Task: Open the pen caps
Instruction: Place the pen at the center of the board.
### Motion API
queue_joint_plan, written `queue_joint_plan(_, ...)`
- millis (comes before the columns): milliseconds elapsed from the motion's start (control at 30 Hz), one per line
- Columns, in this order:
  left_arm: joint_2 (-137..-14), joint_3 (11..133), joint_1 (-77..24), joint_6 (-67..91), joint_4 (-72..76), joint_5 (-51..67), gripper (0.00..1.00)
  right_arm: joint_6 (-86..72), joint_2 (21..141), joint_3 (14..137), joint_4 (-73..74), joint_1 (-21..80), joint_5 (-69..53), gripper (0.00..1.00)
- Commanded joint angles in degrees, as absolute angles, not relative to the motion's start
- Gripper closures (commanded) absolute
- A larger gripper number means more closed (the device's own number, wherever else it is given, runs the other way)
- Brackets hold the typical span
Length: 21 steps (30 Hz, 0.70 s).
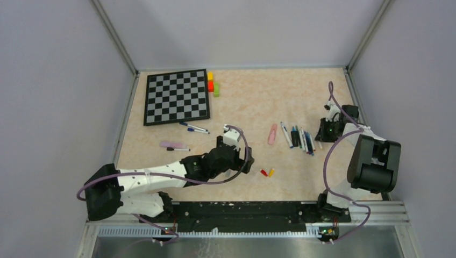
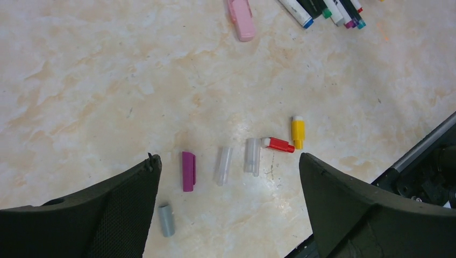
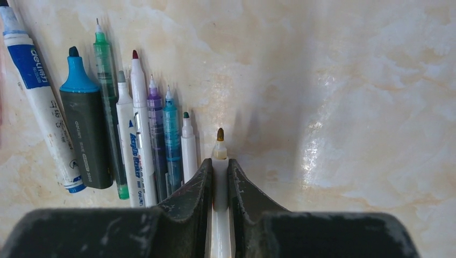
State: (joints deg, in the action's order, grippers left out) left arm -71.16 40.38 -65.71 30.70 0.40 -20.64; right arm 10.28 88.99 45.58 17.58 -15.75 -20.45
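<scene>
We are hovering our left fingers, spread wide and released, above the surface where a grey cap, a magenta cap, two clear caps, a red cap and a yellow cap are lying loose, while our right fingers are clenching a white pen beside the row of uncapped pens.

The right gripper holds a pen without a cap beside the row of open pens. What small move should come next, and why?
Probably open the right gripper and release the white pen. Its brownish tip is already bare, and it lies parallel beside the row of uncapped pens. The left gripper hangs open over the loose caps.
</scene>
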Motion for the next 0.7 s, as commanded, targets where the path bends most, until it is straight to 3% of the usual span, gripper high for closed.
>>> queue_joint_plan(0,-66.07,37.53,-64.65,31.64,4.80,-23.20,0.01,9.84,89.89,48.32,17.72,-16.58,-20.73,0.87)
queue_joint_plan(667,-58.77,31.23,-56.41,33.80,6.21,-12.72,0.01,10.52,87.86,48.94,19.03,-17.27,-22.89,0.76)
